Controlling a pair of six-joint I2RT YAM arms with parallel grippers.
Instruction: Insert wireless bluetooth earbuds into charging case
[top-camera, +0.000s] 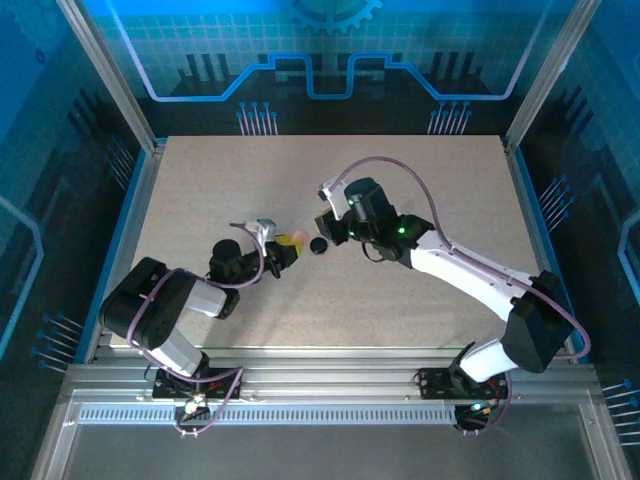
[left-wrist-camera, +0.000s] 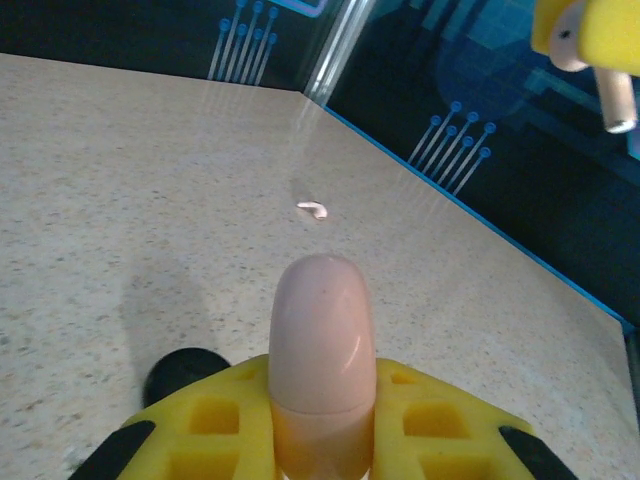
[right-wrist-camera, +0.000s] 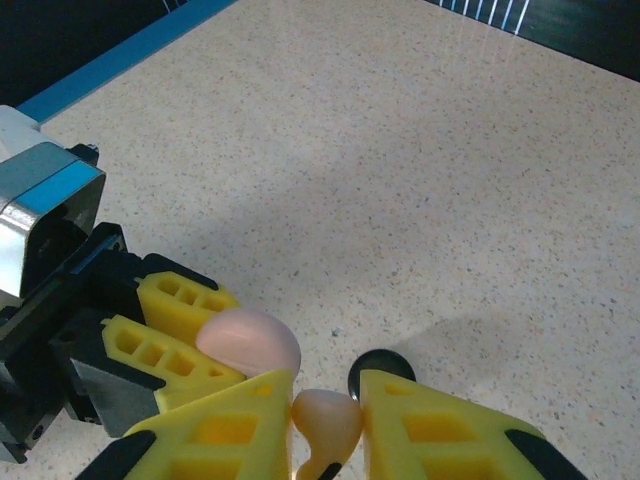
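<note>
Right claw (right-wrist-camera: 325, 392): two yellow ribbed fingers brought together on a small earbud, which is pinched between their inner faces.
Held earbud (right-wrist-camera: 325, 425): pale peach-pink and glossy. It is comma-shaped, a rounded body with a short curled tail pointing down, and much smaller than the case.
Left claw (left-wrist-camera: 322, 378): yellow ribbed fingers clamped on the charging case, one at each side of it.
Charging case (left-wrist-camera: 320, 320): pale pink, smooth and glossy. It is an oblong body whose domed end stands out beyond the fingertips. Its lid is closed.
Position of case and held earbud: both are carried in the claws near the middle of the bench. In the right wrist view the earbud sits just beside the dome of the case; whether they touch cannot be told.
Loose earbud (left-wrist-camera: 313, 209): a second pale pink comma-shaped piece. It lies alone on the bench beyond the case, toward the far right corner and well apart from both claws.
Black puck (right-wrist-camera: 381, 366): round, flat and matte black. It lies on the bench between the tips of the two claws in the top view.
Bench (top-camera: 350, 300): speckled beige top with a blue edge.
Count: two earbuds, one case, one puck, two claws.
</note>
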